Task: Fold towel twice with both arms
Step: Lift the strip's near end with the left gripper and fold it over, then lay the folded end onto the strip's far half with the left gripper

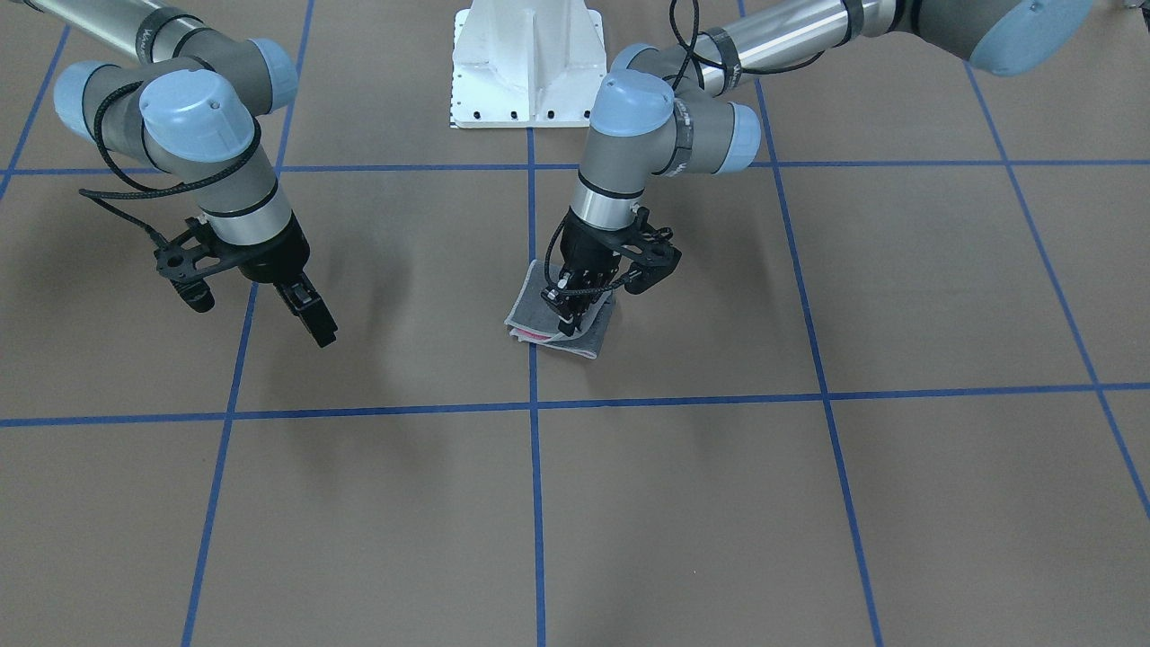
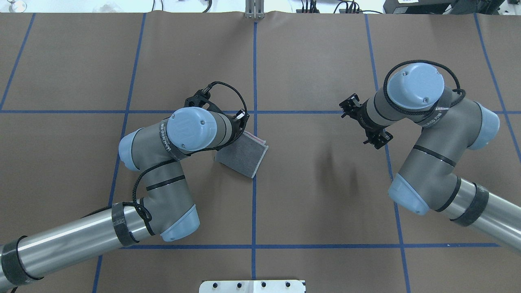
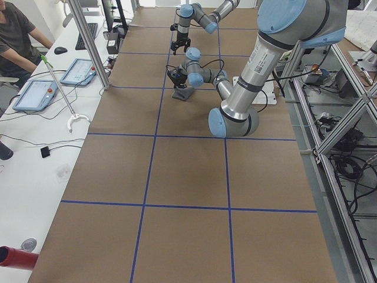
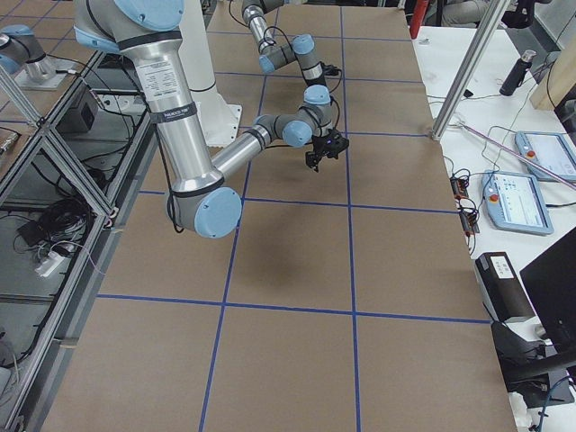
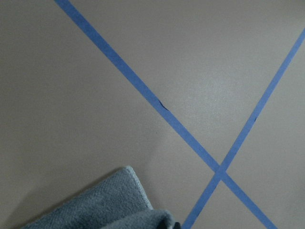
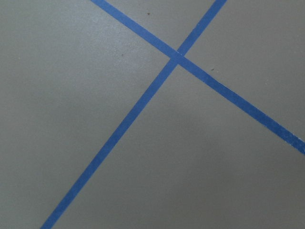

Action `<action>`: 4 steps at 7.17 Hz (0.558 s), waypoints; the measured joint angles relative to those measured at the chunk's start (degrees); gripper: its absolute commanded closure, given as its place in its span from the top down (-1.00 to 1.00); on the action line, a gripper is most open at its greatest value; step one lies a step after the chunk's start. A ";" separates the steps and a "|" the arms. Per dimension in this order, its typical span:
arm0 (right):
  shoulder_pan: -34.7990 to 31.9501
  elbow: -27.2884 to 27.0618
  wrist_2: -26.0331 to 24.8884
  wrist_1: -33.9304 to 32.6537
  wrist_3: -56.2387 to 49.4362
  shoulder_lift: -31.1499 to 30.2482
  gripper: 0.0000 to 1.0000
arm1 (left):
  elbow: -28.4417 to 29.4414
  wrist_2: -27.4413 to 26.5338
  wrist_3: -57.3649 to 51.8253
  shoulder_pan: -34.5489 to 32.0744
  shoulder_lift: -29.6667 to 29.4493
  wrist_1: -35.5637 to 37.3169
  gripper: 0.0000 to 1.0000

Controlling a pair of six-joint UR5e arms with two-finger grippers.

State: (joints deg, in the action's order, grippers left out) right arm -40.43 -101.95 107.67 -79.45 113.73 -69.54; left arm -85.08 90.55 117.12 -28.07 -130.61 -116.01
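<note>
The towel (image 2: pixel 242 154) is lying near the middle of the table (image 1: pixel 683 503), across one of the blue tape lines (image 1: pixel 534 395). It is looking like a small, thick packet. The dark grey face is showing outward, the light stitched border is running along the edges, and a thin pink line is peeking out between the layers at 1 side, so I am judging that both folds are already made.

The left gripper (image 1: pixel 570 316) is standing on top of the packet. Its fingertips are sitting close together and seem to be pinching the upper layer. The right gripper (image 1: pixel 310 316) is hanging above bare table, well apart from the towel. I cannot tell if its fingers are spread or pressed together.

The cloth is probably behaving as light, soft and limp. The terry is giving good friction, but the stacked layers are likely wanting to slide or spring open. I am thinking the best hold is at a corner or along the stitched edge, taking all layers together, with 1 corner for each gripper.
</note>
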 measured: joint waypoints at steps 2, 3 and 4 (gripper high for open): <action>0.06 0.00 0.00 0.00 0.08 0.33 1.00 | -0.27 1.57 -0.04 -0.25 0.29 -0.09 -1.00; 0.08 -0.01 0.00 0.00 0.18 0.43 1.00 | -0.22 2.78 -0.05 -0.28 0.48 -0.14 -1.00; 0.11 -0.02 0.00 0.00 0.30 0.50 1.00 | -0.16 3.39 -0.05 -0.31 0.62 -0.15 -1.00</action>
State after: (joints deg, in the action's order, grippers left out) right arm -40.31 -101.98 107.67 -79.45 114.04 -69.04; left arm -85.23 93.93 117.07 -28.38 -129.99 -116.16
